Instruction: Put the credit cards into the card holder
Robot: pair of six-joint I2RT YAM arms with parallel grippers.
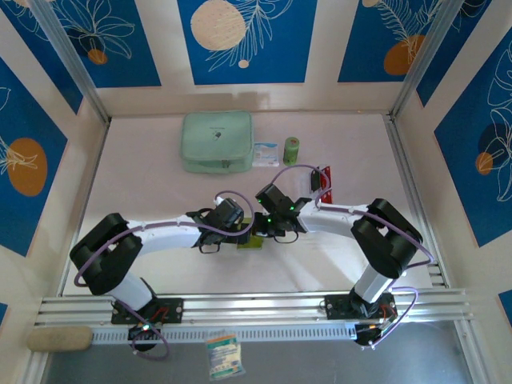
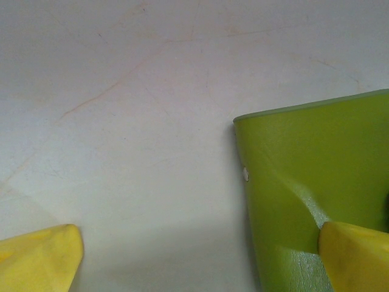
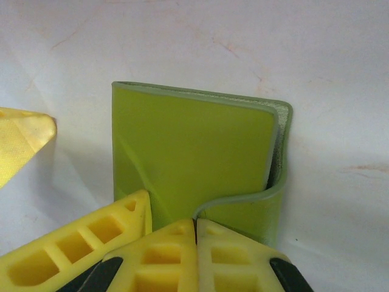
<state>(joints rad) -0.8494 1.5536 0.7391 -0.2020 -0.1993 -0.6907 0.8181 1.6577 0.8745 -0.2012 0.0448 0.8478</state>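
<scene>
The card holder [image 3: 188,146], a lime-green folded wallet, lies on the white table at the middle of the top view [image 1: 250,242]. Its tab curls round the right edge. My right gripper [image 3: 196,224] is shut on the tab's end at the wallet's near edge. My left gripper [image 2: 200,243] is open and straddles the wallet's left edge [image 2: 243,182]; one yellow finger [image 2: 355,255] rests on the wallet, the other hangs over bare table. Both grippers meet over the wallet [image 1: 254,230]. Red credit cards [image 1: 323,182] stand at the back right, beside the right forearm.
A pale mint zip pouch [image 1: 216,142] lies at the back, with a small white packet [image 1: 266,154] and a green roll [image 1: 291,150] to its right. Metal rails line the table's sides and near edge [image 1: 256,308].
</scene>
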